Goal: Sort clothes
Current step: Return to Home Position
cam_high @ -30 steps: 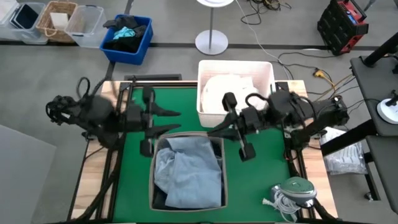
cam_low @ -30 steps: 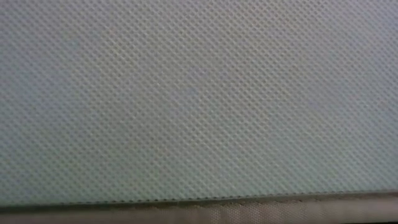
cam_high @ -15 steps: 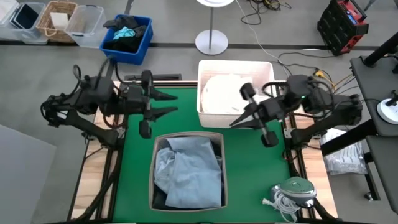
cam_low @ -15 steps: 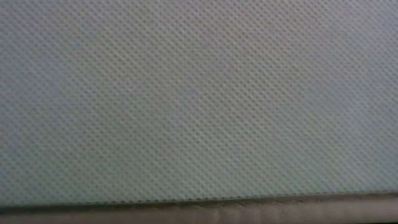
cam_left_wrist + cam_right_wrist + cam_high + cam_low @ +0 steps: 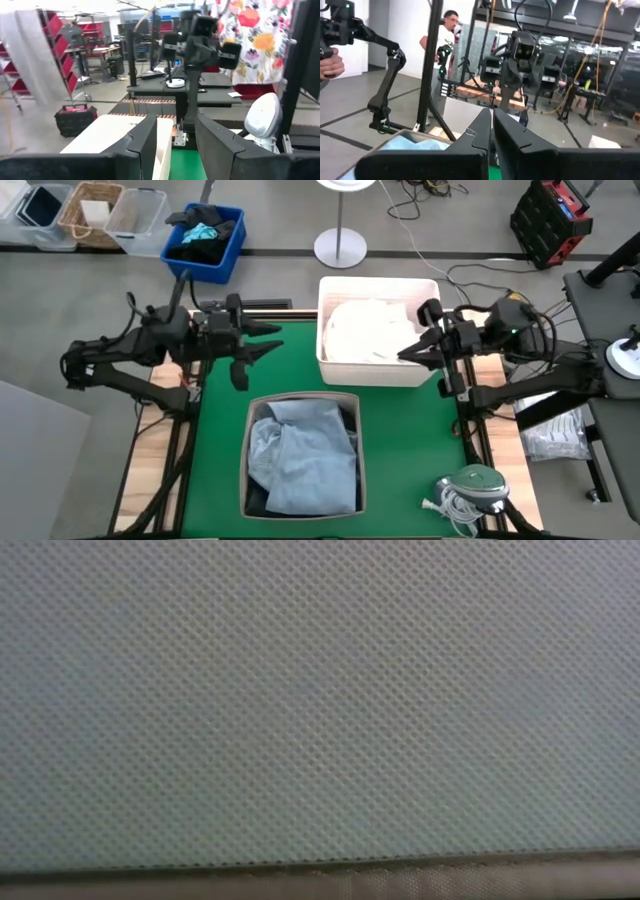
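- Across the middle, green bench [image 5: 215,450] with two bins on it and both arms over it.
- At the bench's front centre, gray bin [image 5: 300,395], filled to the rim with crumpled light blue clothes [image 5: 300,455].
- Just behind it and offset to the right, at the bench's rear, white bin [image 5: 375,372] with white clothes [image 5: 365,330] heaped inside.
- Reaching in from the left over the bench's rear left part, left arm [image 5: 130,355]; left gripper [image 5: 275,338] above bare green, well apart from the clothes, jaws spread with nothing between them.
- Reaching in from the right beside the white bin, right arm [image 5: 510,330]; right gripper [image 5: 405,355] over that bin's front right corner, jaws pressed together and empty.
- On the floor beyond the bench's rear left corner, blue bin [image 5: 225,258] with dark and teal fabric [image 5: 200,235] in it.
- In the low view, nothing but gray mesh fabric [image 5: 320,700] seen close up, with a tan strip along the bottom edge.
- Far off in the right wrist view, a person [image 5: 445,35] in a white top, standing in the room.
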